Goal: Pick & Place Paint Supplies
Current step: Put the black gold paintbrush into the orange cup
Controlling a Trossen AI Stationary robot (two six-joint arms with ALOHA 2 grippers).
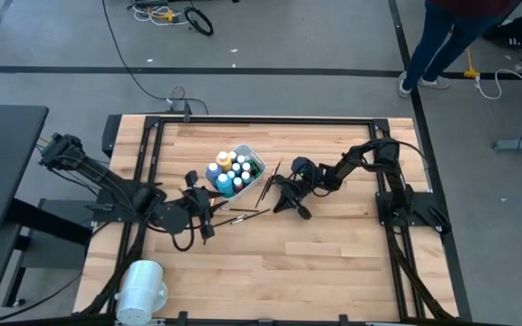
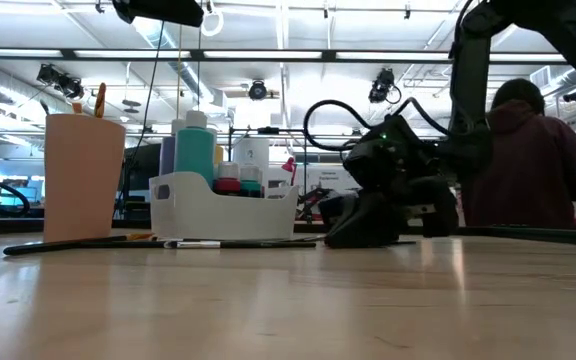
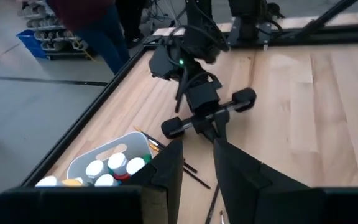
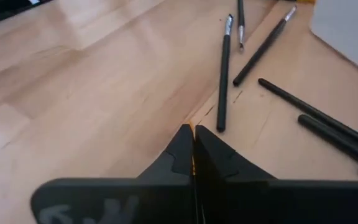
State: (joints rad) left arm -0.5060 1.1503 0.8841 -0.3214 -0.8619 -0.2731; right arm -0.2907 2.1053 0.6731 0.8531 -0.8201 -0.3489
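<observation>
A white tub [image 1: 247,156] near the table's middle holds several white-capped paint bottles [image 1: 229,172]. Thin dark brushes [image 1: 247,215] lie flat on the wood on its near and right sides. My right gripper [image 4: 191,130] is shut and low, its tips at the tabletop just beside the handle end of one brush [image 4: 224,74]. The left wrist view shows it from the front [image 3: 219,134]. My left gripper [image 3: 197,168] is raised on the tub's near-left side [image 1: 208,217]. Its fingers are apart, and nothing shows between them. My right gripper comes down at a slant from the table's right, and its shut fingertips [image 4: 184,138] meet the wood. The brush's handle end [image 4: 221,126] lies a little to one side of them. No brush shows between the fingers; I cannot tell whether they touch it.
A large white cylinder [image 1: 141,285] lies at the near left corner. More brushes [image 4: 319,118] lie close to the tub wall [image 4: 347,31]. A dark frame [image 1: 261,120] borders the table. A person [image 2: 533,160] is beyond the far right edge. Bare wood spreads toward the near edge.
</observation>
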